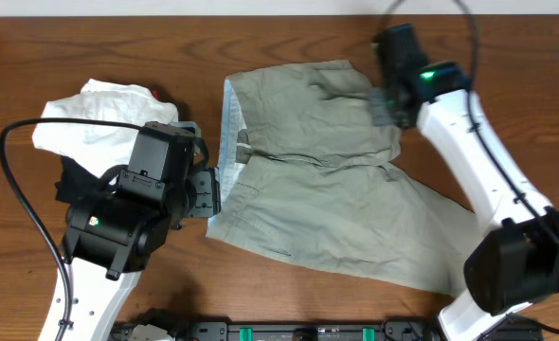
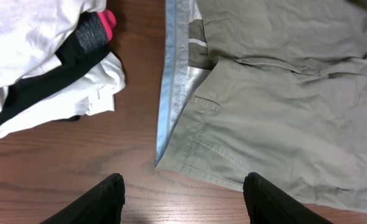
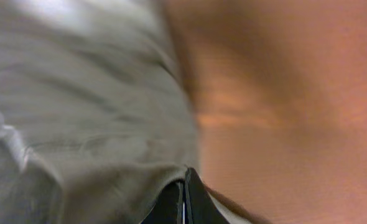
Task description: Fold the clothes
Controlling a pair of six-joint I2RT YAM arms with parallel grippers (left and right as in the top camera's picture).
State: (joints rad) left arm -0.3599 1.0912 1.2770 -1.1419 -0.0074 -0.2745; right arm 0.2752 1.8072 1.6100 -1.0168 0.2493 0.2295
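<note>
The left fingers (image 2: pixel 102 202) stand spread above bare surface (image 2: pixel 59 168), with the waistband corner of the khaki shorts (image 2: pixel 283 106) just ahead between them and the garment pile (image 2: pixel 40 56) ahead-left, while the right fingers (image 3: pixel 183 199) pinch the shorts' edge, open wood to their right.

No text I can read in any of my three views, no legible print, label or brand on the khaki shorts (image 1: pixel 336 208), none on the pile of white and black garments (image 1: pixel 99 118), right wrist view too blurred to tell
</note>
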